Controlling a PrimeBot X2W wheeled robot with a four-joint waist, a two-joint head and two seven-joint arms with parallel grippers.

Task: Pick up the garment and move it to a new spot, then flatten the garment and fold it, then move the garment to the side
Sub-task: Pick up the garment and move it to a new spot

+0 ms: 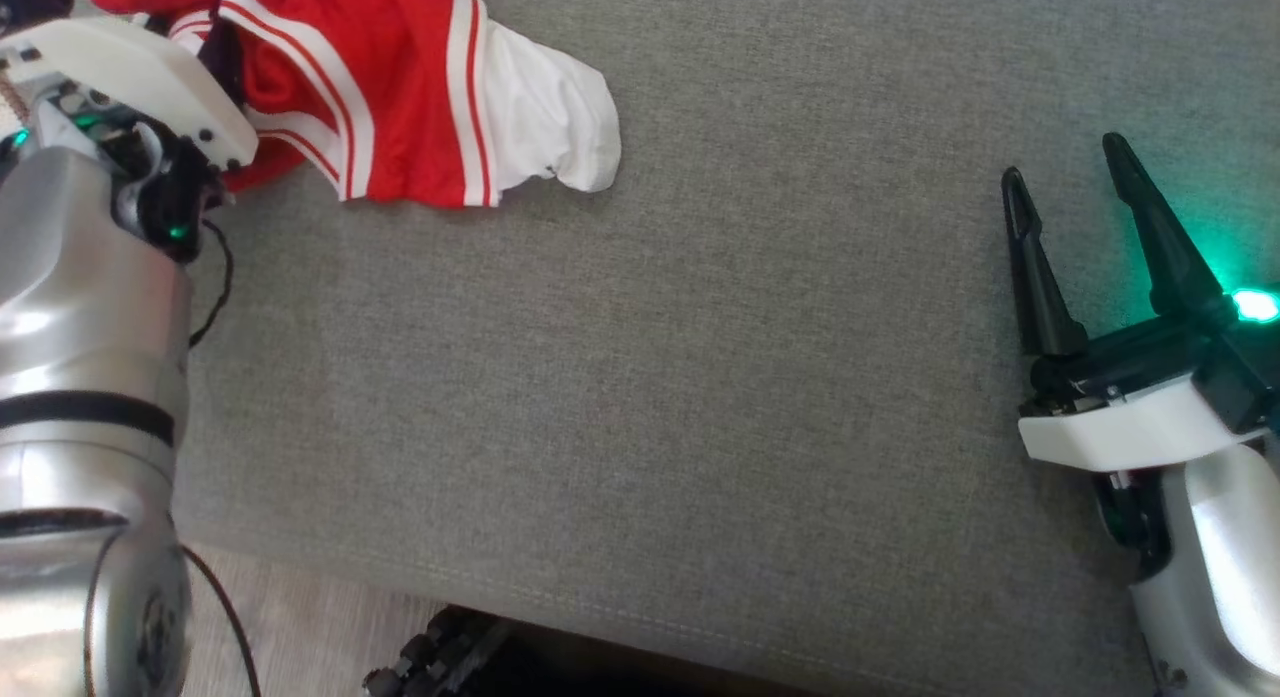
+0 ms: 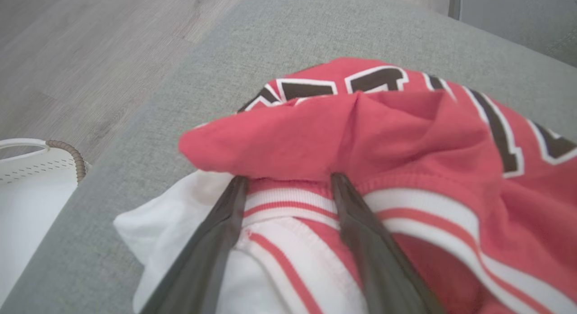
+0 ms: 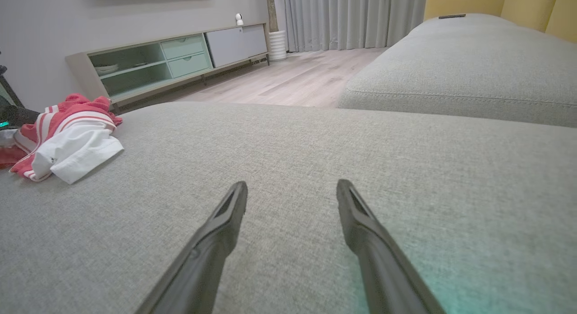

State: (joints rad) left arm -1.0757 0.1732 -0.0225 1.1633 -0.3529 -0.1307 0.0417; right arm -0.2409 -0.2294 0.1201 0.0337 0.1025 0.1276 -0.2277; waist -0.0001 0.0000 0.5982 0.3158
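Observation:
A red garment (image 1: pixel 400 87) with white stripes and a white part lies crumpled at the far left of the grey sofa cushion (image 1: pixel 700 377). My left arm's wrist (image 1: pixel 130 67) covers its left end. In the left wrist view my left gripper (image 2: pixel 288 179) is open, its fingers (image 2: pixel 216 242) lying on the garment (image 2: pixel 405 138) astride the striped ribbed band, tips tucked under a red fold. My right gripper (image 1: pixel 1065 162) hovers open over bare cushion at the right, far from the cloth. In the right wrist view my right gripper (image 3: pixel 292 188) holds nothing, and the garment (image 3: pixel 72 138) lies far left.
The cushion's front edge (image 1: pixel 600 607) runs along the bottom, with wooden floor and a dark object (image 1: pixel 450 657) below. A white basket (image 2: pixel 27 179) stands on the floor beside the cushion. A second cushion (image 3: pixel 473 70) and a low cabinet (image 3: pixel 171 61) lie beyond.

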